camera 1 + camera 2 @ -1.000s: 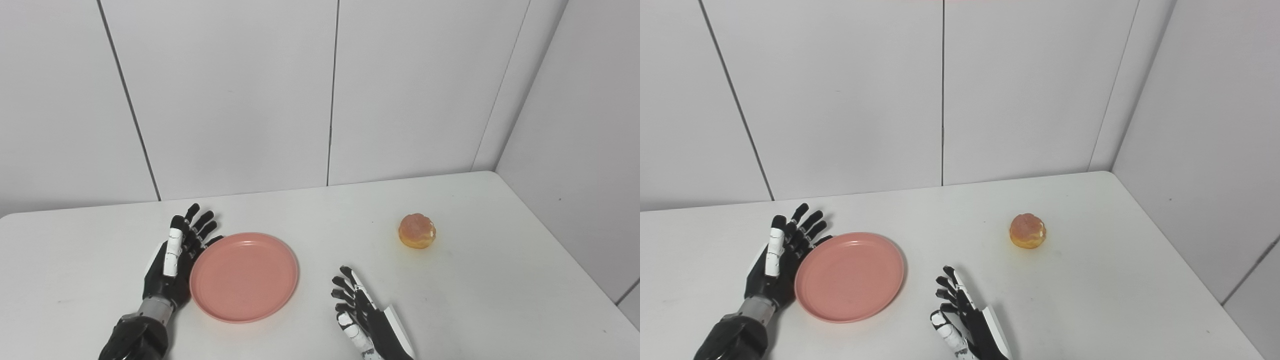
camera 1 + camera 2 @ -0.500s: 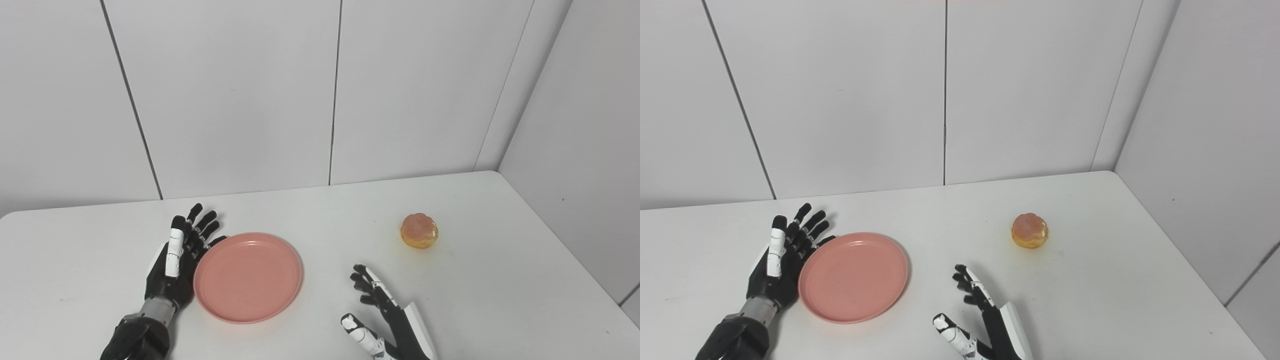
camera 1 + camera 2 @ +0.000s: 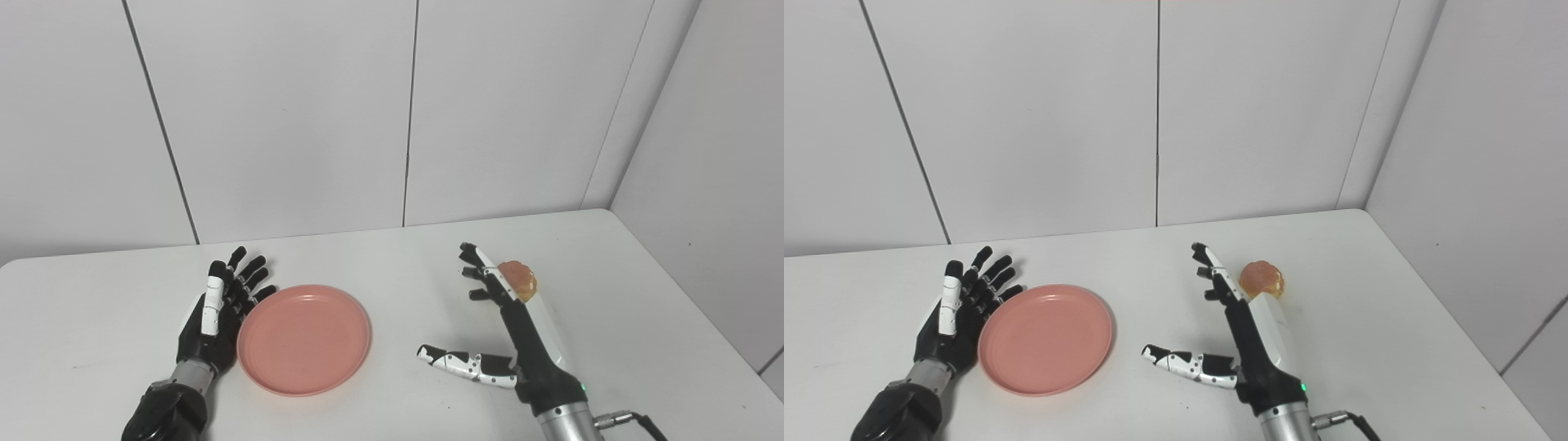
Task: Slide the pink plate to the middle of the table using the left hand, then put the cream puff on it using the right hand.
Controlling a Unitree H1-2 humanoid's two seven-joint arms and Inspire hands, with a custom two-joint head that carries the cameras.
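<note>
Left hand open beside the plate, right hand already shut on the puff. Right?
Not quite. The right hand is open, fingers spread, thumb out to the side, reaching next to the puff, as the right eye view shows. The left hand is indeed open beside the plate.

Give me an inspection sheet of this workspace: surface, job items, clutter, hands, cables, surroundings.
Surface: white table, a few small dark specks.
Job items: pink plate flat and bare, left of centre; cream puff on the table, partly hidden behind the right hand.
Clutter: nothing seen.
Hands: left hand open, beside the plate's left rim; right hand open, thumb spread, fingers beside the puff, not holding it.
Cables: a dark cable at the right wrist.
Surroundings: white panelled walls behind and to the right.
</note>
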